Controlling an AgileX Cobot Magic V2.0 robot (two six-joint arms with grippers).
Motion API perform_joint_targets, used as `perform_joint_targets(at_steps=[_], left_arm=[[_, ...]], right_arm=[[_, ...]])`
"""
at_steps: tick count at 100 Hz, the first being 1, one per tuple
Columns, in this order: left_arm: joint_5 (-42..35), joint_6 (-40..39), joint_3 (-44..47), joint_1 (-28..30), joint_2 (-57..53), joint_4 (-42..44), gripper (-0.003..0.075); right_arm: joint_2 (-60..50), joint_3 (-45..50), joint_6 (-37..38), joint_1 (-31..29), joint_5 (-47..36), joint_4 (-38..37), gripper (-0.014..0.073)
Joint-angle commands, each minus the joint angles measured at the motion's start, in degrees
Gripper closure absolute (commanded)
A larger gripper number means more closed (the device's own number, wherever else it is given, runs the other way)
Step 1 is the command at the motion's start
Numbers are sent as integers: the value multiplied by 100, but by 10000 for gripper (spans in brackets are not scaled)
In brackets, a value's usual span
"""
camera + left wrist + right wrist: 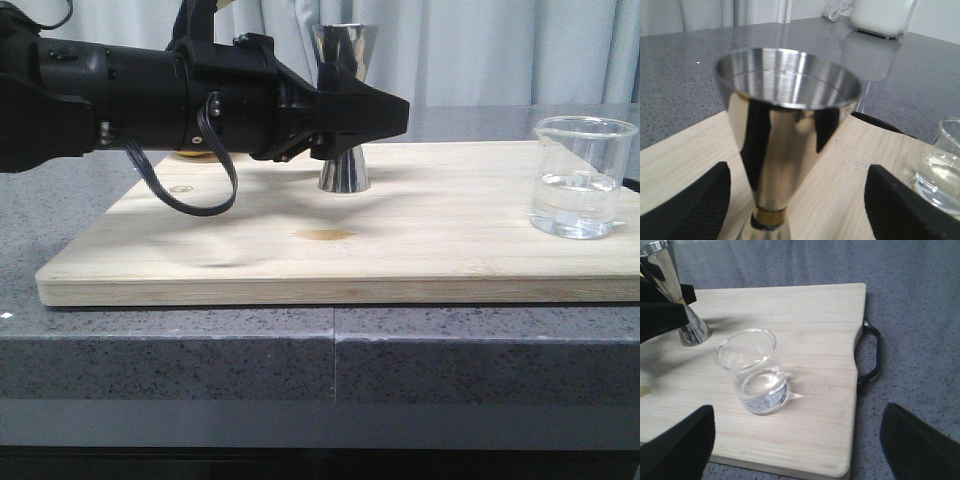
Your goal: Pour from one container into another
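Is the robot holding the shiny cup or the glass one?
Neither yet. The left gripper is open, its fingers on either side of the jigger near the waist, not touching. The right gripper is open short of the beaker.

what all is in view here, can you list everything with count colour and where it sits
tall shiny steel hourglass jigger: one, silver with a thin gold waist band, upright near the back middle of the board, between the left fingers
small clear glass beaker: one, transparent with clear liquid in the bottom, upright at the board's right end
pale wooden cutting board: one, light wood with a small yellowish stain near its middle and a black handle on its right edge, lying on the counter
grey speckled stone counter: one, under the board
white appliance: one, at the far side of the counter in the left wrist view
left gripper: one, black, fingers open either side of the jigger
right gripper: one, black, fingers open, short of the beaker
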Motion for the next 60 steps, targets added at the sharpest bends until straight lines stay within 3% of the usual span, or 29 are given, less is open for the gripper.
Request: perform_joint_targets(at_steps=[1, 37, 60], left_arm=[[-434, -30, -158, 5, -228, -237, 239], [-349, -30, -158, 5, -228, -227, 481], [-142, -30, -158, 5, -228, -183, 575]], right_arm=[[72, -163, -44, -10, -443, -28, -14], [72, -163, -44, -10, -443, -28, -14], [72, -163, -44, -10, -443, -28, -14]])
